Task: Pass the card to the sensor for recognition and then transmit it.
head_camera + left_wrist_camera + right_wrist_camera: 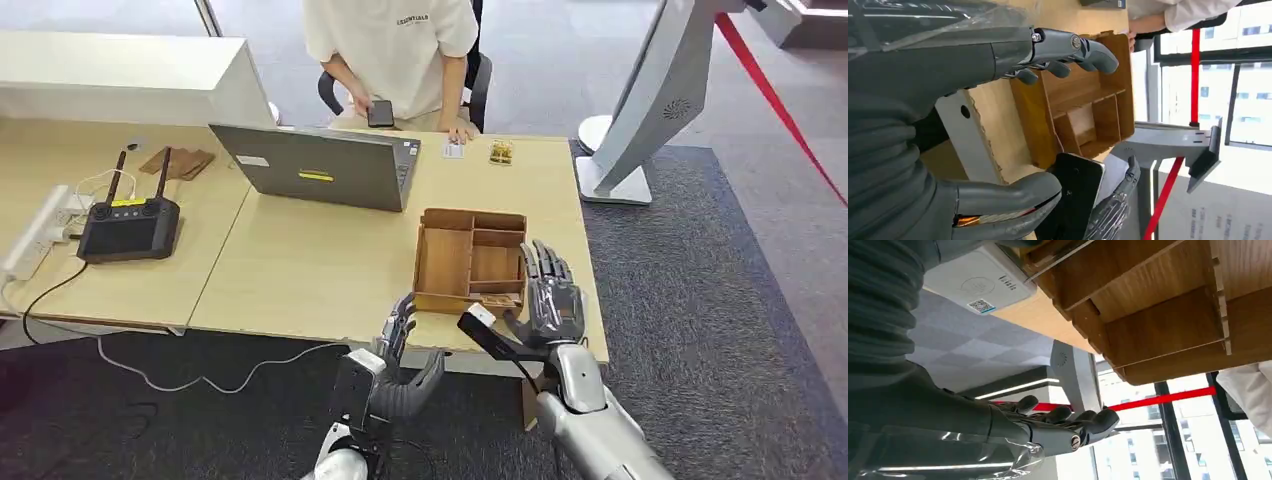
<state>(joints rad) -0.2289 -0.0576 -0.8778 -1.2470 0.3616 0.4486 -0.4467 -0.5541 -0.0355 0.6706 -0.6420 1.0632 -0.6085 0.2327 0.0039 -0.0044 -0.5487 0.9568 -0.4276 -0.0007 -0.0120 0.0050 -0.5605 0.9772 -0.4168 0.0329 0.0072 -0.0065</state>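
Note:
The sensor (485,328) lies flat on the table, right of the wooden tray. Its white face (980,282) with a QR sticker faces my right hand. My right hand (548,298) holds nothing, its fingers (1068,422) spread; it lies beside the wooden tray (470,260), thumb close to the sensor. My left hand (400,350) hovers at the table's front edge, left of the sensor, its fingers (1073,50) apart and empty. A small white card (453,150) lies at the far edge by a person's hand.
A seated person (395,50) holds a phone behind the open laptop (320,165). A black controller (130,228) and a power strip (40,232) lie at the left. A white stand (640,110) rises right of the table, and cables trail on the floor.

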